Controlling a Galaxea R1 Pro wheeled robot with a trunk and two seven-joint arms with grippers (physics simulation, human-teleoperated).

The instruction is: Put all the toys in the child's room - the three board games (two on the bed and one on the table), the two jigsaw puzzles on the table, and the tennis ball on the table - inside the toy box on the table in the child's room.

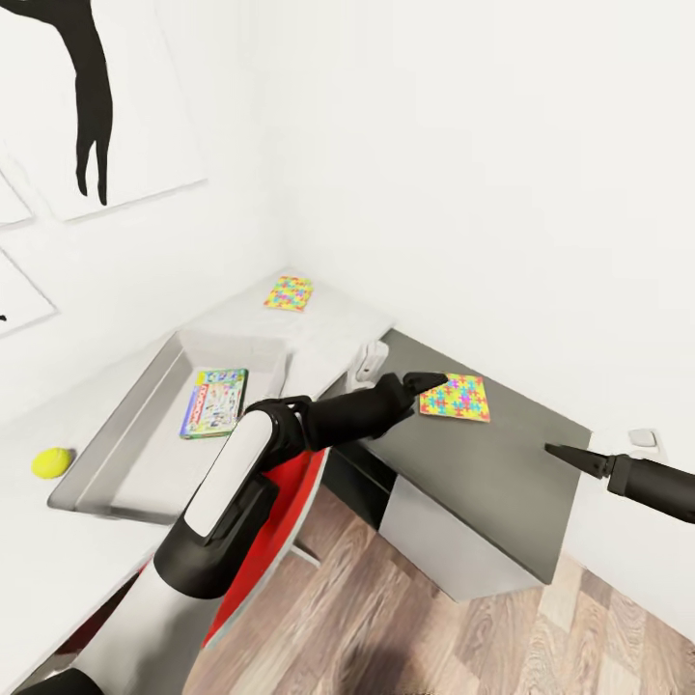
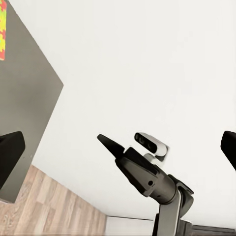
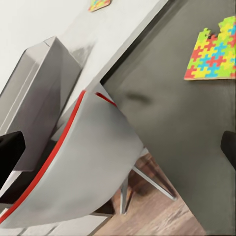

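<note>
The light grey toy box (image 1: 116, 434) stands on the pale table (image 1: 328, 323) with one board game (image 1: 214, 402) lying flat inside. A tennis ball (image 1: 51, 462) rests on the table beside the box. One jigsaw puzzle (image 1: 290, 292) lies at the table's far end. The other jigsaw puzzle (image 1: 456, 397) (image 3: 212, 53) lies on the lower dark grey cabinet (image 1: 492, 473). My left gripper (image 1: 431, 381) hovers at that puzzle's far left corner; its fingers (image 2: 10, 157) stand wide apart, open and empty. My right gripper (image 1: 558, 451) (image 2: 105, 141) hangs over the cabinet's right end, fingers (image 3: 10, 152) apart, holding nothing.
A red-edged chair (image 1: 290, 502) (image 3: 73, 162) stands tucked under the table, below my left arm. White walls close off the corner behind table and cabinet. Wood-plank floor (image 1: 405, 618) spreads in front of the cabinet.
</note>
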